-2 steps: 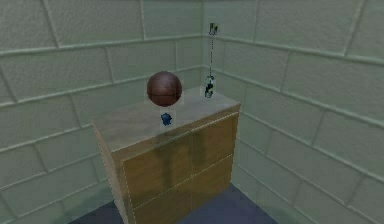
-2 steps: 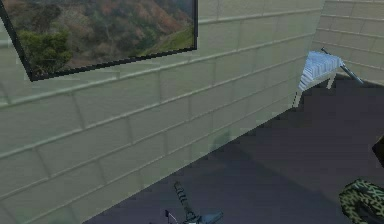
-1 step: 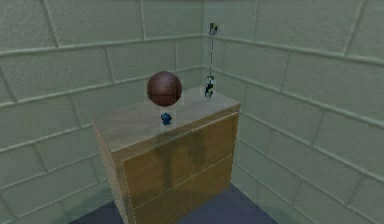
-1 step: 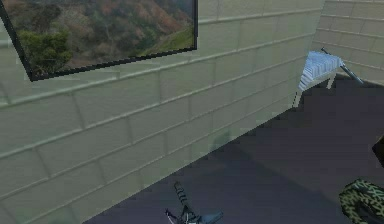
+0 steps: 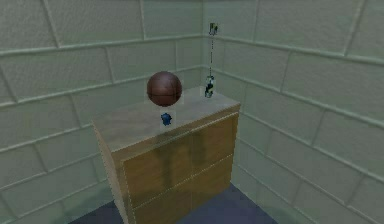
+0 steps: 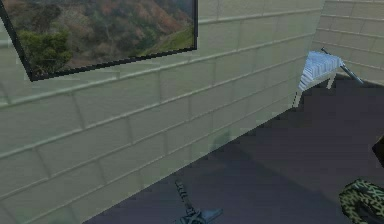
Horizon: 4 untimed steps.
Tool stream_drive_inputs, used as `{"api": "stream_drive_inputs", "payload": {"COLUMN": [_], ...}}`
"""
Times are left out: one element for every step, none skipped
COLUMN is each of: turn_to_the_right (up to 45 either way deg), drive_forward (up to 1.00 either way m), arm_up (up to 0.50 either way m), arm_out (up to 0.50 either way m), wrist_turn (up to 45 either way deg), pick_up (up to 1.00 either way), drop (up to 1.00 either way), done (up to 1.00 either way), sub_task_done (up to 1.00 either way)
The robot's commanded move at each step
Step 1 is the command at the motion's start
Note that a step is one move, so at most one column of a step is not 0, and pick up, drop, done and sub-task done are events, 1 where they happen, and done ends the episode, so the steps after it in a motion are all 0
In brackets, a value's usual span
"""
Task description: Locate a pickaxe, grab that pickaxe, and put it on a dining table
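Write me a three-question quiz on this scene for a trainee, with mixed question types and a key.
1. True or false: the brown ball rests on the floor.
2. What hangs on the wall in the arm side view? A) a mirror B) a landscape painting C) a clock
3. Fill in: the grey long-handled tool lies on the dark ____.

Key: 1 false, it sits on the wooden cabinet; 2 B; 3 floor.

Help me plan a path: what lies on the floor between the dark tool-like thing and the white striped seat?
Nothing: in the arm side view, the floor between the dark tool-like thing and the white striped seat is bare.
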Motion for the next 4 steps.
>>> {"api": "stream_drive_inputs", "payload": {"turn_to_the_right": [0.0, 0.0, 0.0, 0.0], "drive_forward": [0.0, 0.0, 0.0, 0.0], "arm_up": [0.0, 0.1, 0.5, 0.46], "arm_out": [0.0, 0.0, 0.0, 0.0], "wrist_turn": [0.0, 0.0, 0.0, 0.0], "pick_up": [1.0, 0.0, 0.0, 0.0], "drop": [0.0, 0.0, 0.0, 0.0], "done": [0.0, 0.0, 0.0, 0.0], "sub_task_done": [0.0, 0.0, 0.0, 0.0]}}
